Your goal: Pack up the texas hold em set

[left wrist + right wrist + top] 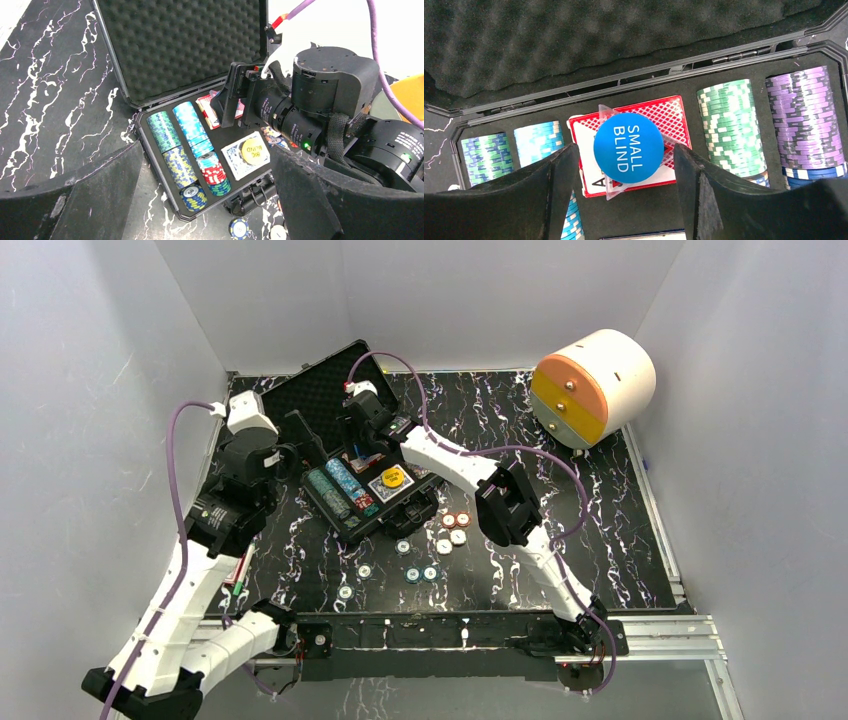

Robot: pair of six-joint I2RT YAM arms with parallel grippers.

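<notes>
The black case (322, 502) lies open, its foam lid (318, 390) tipped back. Rows of poker chips (175, 150) fill its slots. A yellow "BIG BLIND" button (254, 151) rests on the blue card deck (233, 161). A blue "SMALL BLIND" button (628, 148) lies on the red deck (664, 116). My right gripper (625, 152) hovers over it, open, with a gap on each side. My left gripper (206, 160) is open and holds nothing, left of the case. Several loose chips (444, 546) lie on the table.
A big white cylinder with orange-yellow drawers (593, 387) lies at the back right. Green chips (729, 125) and purple chips (806, 120) stand in the slots right of the red deck. One loose chip (239, 227) sits by the case's front latch. White walls enclose the table.
</notes>
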